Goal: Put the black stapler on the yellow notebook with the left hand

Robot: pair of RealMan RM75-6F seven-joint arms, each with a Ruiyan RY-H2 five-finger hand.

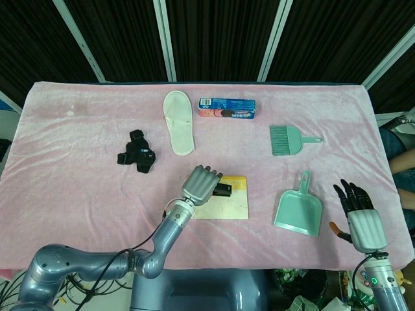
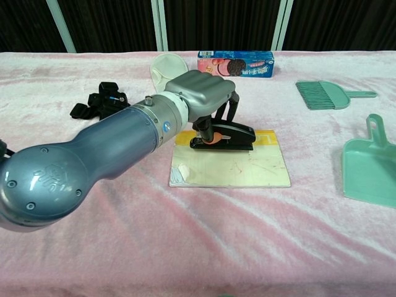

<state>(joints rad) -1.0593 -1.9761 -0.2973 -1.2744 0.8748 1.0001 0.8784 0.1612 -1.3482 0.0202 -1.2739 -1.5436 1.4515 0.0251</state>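
The black stapler (image 2: 232,137) lies on the yellow-banded top edge of the notebook (image 2: 238,168), seen in the chest view. In the head view only its right end (image 1: 224,190) pokes out past my left hand (image 1: 201,184). That hand (image 2: 201,93) still holds the stapler, fingers (image 2: 231,108) curled down around its left part. The notebook (image 1: 230,203) lies flat near the table's front centre. My right hand (image 1: 357,214) hovers open at the front right corner, far from both.
A white slipper (image 1: 178,121) and a blue cookie box (image 1: 226,107) lie at the back. Black straps (image 1: 137,151) sit to the left. A green brush (image 1: 285,140) and a green dustpan (image 1: 298,208) lie right of the notebook.
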